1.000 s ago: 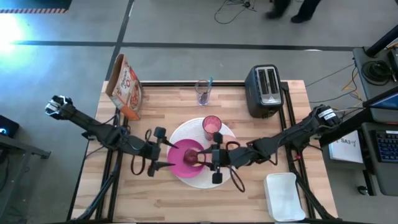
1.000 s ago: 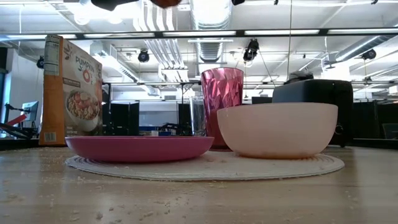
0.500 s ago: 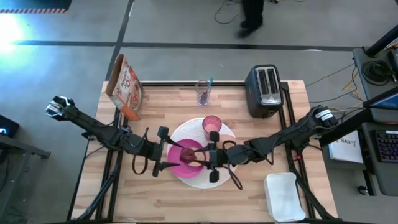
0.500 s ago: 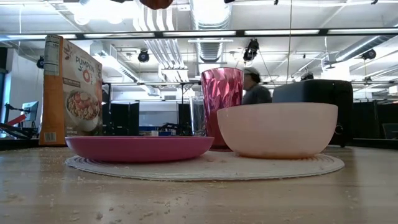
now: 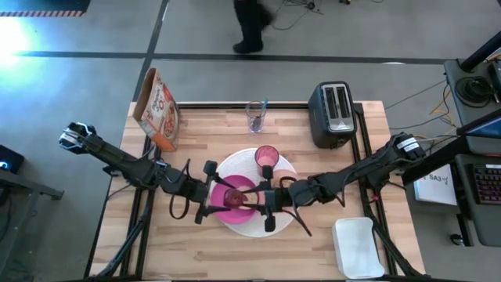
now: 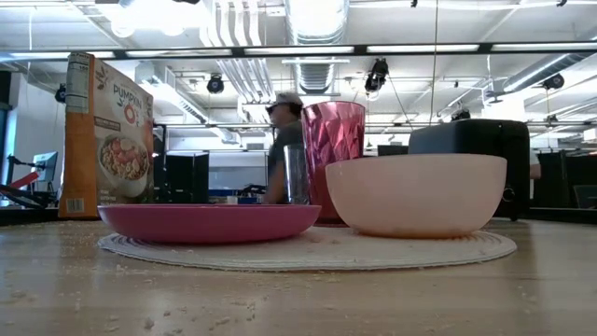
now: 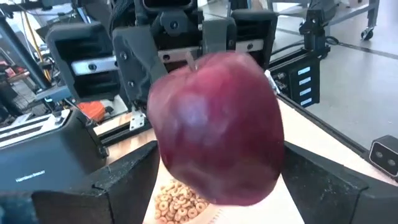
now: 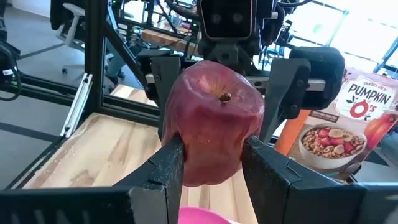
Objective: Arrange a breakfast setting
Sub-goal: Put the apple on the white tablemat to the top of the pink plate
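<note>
Two dark robot arms meet over the middle of a wooden table (image 5: 313, 235), above a breakfast setting. The right gripper (image 8: 211, 163) has its two fingers (image 8: 166, 163) clamped on the sides of a small red apple (image 8: 213, 127), held stem end up. The apple sits directly between those fingers, its stem axis running across them and pointing away from the table. Facing it from the other side, the left gripper (image 5: 213, 194) has its fingers spread wide, one on either side of the apple; from its own wrist view the fruit fills the gap between them, but whether they press on the skin cannot be told.

Below the apple lies a smaller magenta plate (image 6: 210, 222), resting on a large round white woven placemat. A translucent peach bowl (image 6: 415, 194) with brown cereal (image 7: 180, 200) in it stands on the white placemat just beside the magenta plate, and a pink tumbler (image 6: 333, 140) stands behind them.

Both grippers are equally near the fruit, so the coming move looks like a handover or a lowering onto the magenta plate, which lies straight beneath the fingers.

A cereal box (image 5: 159, 108), a toaster (image 5: 335, 113) and a walking person (image 5: 250, 23) are well apart from the arms
</note>
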Tool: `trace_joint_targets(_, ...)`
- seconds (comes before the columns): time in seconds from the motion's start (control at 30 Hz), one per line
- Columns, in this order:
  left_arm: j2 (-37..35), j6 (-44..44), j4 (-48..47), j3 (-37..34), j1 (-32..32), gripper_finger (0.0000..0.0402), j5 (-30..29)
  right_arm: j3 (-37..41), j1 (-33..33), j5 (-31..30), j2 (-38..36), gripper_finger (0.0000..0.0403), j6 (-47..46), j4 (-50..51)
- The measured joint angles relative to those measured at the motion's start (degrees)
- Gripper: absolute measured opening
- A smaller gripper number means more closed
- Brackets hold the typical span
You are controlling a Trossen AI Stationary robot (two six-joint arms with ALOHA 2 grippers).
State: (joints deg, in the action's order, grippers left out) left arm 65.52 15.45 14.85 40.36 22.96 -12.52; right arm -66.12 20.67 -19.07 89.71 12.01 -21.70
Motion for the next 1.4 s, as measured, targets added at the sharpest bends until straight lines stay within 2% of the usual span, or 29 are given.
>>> trace_joint_targets(0.17, 0.02, 1.25, 0.73, 0.0, -0.19, 0.0283, 0.35, 0.0, 0.01, -0.11, 0.0, 0.0128, 0.17, 0.29)
trace_joint_targets(0.43, 0.02, 2.53, 0.84, 0.0, -1.0, 0.0228, 2.98, 0.0, 0.04, -0.22, 0.0, 0.0128, 0.68, 0.35)
trace_joint_targets(0.73, 0.02, 2.57, 0.39, 0.0, -1.31, 0.0226, 4.08, 0.0, 0.04, -0.38, 0.0, 0.013, -1.2, 1.37)
trace_joint_targets(1.07, 0.0, 1.92, -0.11, 0.0, -1.68, 0.0226, 4.49, 0.0, 0.07, -0.18, -0.11, 0.0206, -4.41, 2.23)
trace_joint_targets(1.23, -0.45, -2.4, -3.63, 0.0, -2.43, 0.0225, 4.31, -0.61, 0.07, -0.57, -2.64, 0.0222, -8.11, 10.84)
trace_joint_targets(1.4, -0.9, -5.31, -5.47, 0.0, -3.48, 0.0225, 4.07, -4.24, 0.07, -5.9, -5.46, 0.0223, -16.39, 23.88)
